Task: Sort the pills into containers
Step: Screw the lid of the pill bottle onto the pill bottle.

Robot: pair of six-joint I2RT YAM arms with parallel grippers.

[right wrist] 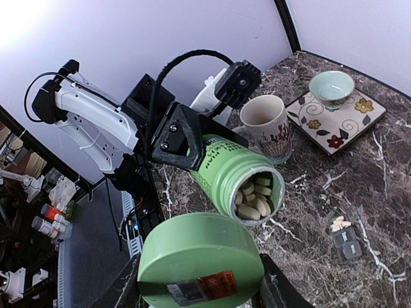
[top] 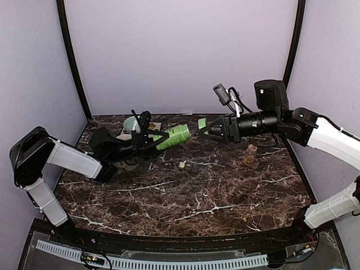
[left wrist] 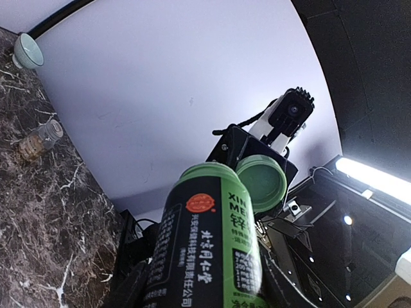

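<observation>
Left arm: reaches in from the left edge, forearm low over the marble table [top: 169, 208], wrist turned toward centre. Left gripper [top: 160, 136] has its fingers clamped round the body of the green bottle [top: 177, 135], held off the table.

Bottle: long axis near level, running left to right in the top view. Base sits in the gripper; the open mouth points right, at the right gripper. Lid is off. Right wrist view shows pills [right wrist: 257, 196], pale tan-yellow, heaped inside just behind the mouth rim.

Right gripper [top: 207, 130]: just right of the bottle mouth, not touching it. Fingers grip the green lid [top: 201, 122], hollow side facing the bottle.

Right arm: comes from the right edge, elbow high, forearm level and pointing left.

Container strip [top: 191, 166]: dark grey, flat on the table, nearer the arm bases than the gap between bottle and lid, long axis roughly left to right. A few tan pills lie at its left end; whether other compartments hold any, cannot tell
</observation>
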